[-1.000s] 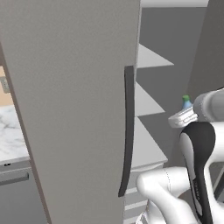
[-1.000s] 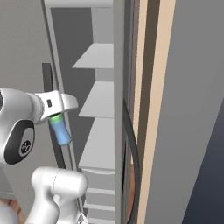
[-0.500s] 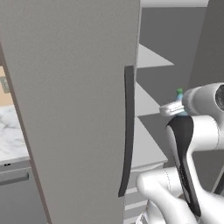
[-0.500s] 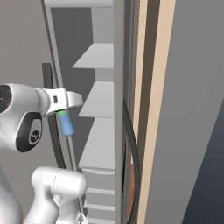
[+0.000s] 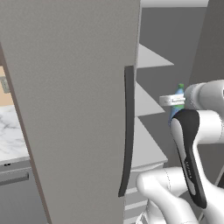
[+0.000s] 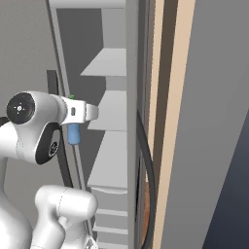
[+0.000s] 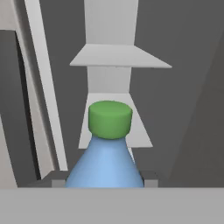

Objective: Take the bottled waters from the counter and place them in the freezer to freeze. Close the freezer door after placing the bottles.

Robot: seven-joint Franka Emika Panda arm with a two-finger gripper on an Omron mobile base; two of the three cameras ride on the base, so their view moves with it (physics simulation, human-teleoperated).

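I have the blue bottle [image 7: 106, 153] clamped in the gripper [image 7: 105, 180], the two fingers pressed against its sides high on the body. In the hand view its green cap [image 7: 110, 119] points up, above the fingers. From the left base view the bottle [image 5: 176, 107] shows as a sliver of blue just past the hand, and from the right base view its blue lower end [image 6: 73, 133] hangs below the hand, so it sits roughly upright in the grip.

Directly ahead of the gripper is the open freezer [image 7: 183, 65], grey inside, with white shelves [image 7: 119, 57] stacked one above another. One shelf [image 7: 133, 122] lies just beyond the cap, another higher up past it. I see nothing standing on the shelves in front of me. The bottle is in the air in front of them, touching none.

To the gripper's left in the left base view stands a grey door [image 5: 70, 100], shut, a flat grey panel with its long dark handle [image 5: 127, 131] running down the edge nearest the hand. Further left past the door, a strip of the marbled counter [image 5: 11, 135] shows, well apart from the gripper. On the gripper's other side in the right base view is the other grey door [image 6: 209, 146] with a tan strip [image 6: 175, 97] beside it.

The arm [image 5: 188, 153] rises from the base, bends at a dark-sided elbow, and the hand reaches level into the freezer opening.
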